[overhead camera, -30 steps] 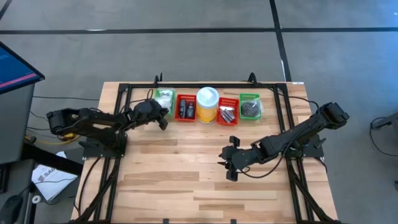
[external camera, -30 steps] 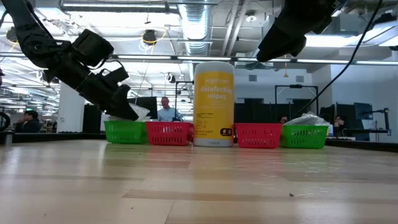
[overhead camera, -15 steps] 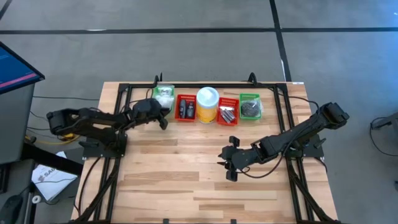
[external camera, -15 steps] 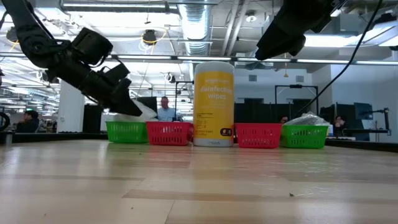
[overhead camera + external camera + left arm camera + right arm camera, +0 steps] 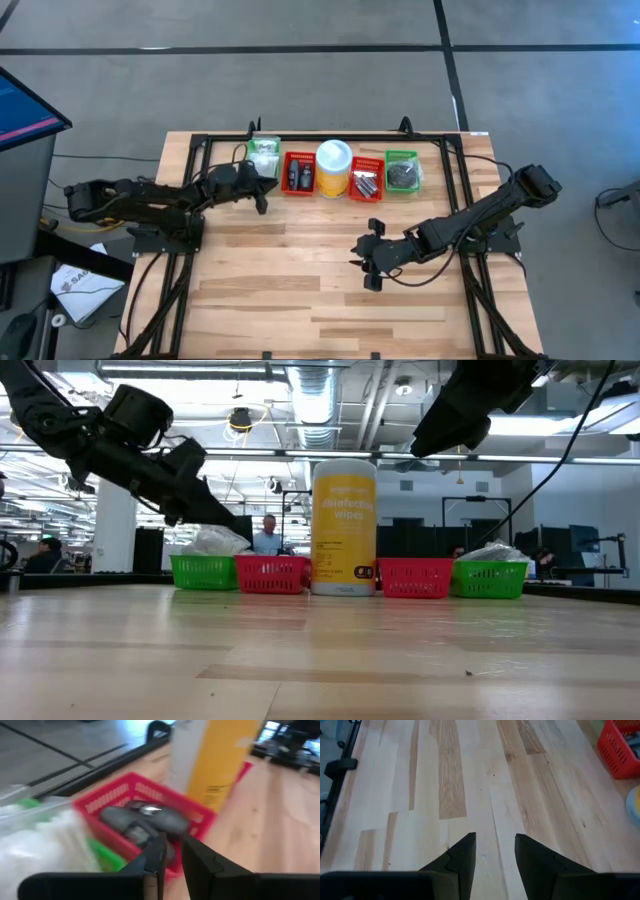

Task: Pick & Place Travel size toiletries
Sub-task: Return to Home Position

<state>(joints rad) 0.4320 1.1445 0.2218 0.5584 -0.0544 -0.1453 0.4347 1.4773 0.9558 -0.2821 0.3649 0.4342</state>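
Observation:
The toiletries lie sorted in a row of baskets at the table's far edge. White fluffy bundles in clear wrap (image 5: 40, 840) fill the left green basket (image 5: 263, 157). Dark pieces (image 5: 145, 817) lie in the red basket (image 5: 298, 172) next to it. Silvery bits fill a second red basket (image 5: 365, 183), and dark discs the right green basket (image 5: 402, 172). My left gripper (image 5: 262, 200) (image 5: 172, 855) hovers just in front of and above the left baskets, its fingers nearly together with nothing between them. My right gripper (image 5: 360, 257) (image 5: 495, 845) hangs open over bare wood at mid-table.
A tall yellow wipes canister with a white lid (image 5: 344, 528) stands between the two red baskets. A black frame rail (image 5: 330, 138) runs behind the row and along the table's sides. Bare wooden table (image 5: 300, 290) spreads in front of the baskets.
My left gripper has risen from the bagged white bundle in the left green basket and shifted a little to the right, tipping closer to level. The bundle stays in the basket.

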